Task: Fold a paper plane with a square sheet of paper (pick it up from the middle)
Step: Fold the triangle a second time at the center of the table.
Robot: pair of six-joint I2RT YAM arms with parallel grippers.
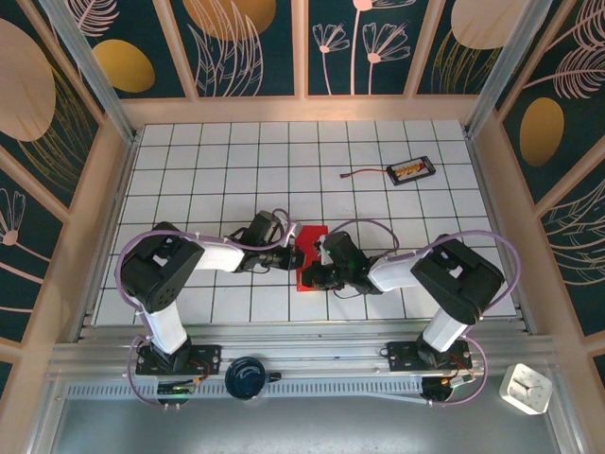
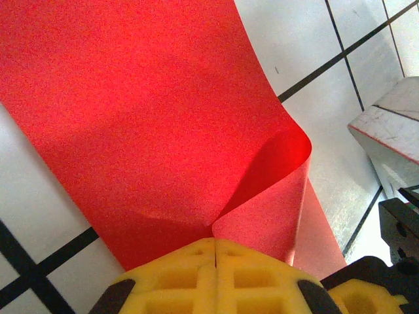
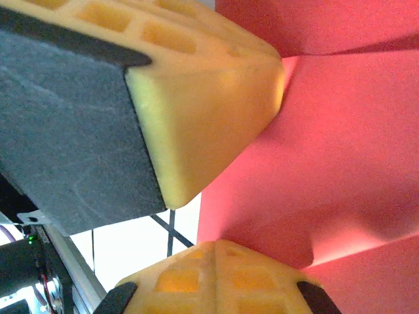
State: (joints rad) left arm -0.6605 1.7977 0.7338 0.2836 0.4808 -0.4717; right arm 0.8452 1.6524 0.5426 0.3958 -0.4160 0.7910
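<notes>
We judge the step in hand to be a fold. The sheet (image 2: pixel 131 118) lies at the middle of the bench (image 2: pixel 314 46), mostly flat, with one edge lifted and curling over in a soft loop. The left hand (image 2: pixel 215 243) is closed on that lifted edge, its yellow fingers meeting on the paper. The right hand (image 3: pixel 209 247) is closed too, tips against the sheet; we cannot tell whether paper sits between them. To do this well, we should carry the pinched edge over low and slow and line it up with the far edge before pressing. The other hand should pin the flat part so it does not slide on the smooth tiles. The paper is thin, matte and bright red, and the loop is rounded, not creased. The fingers are blocky yellow lattice, and the bench is white tile with dark lines.
</notes>
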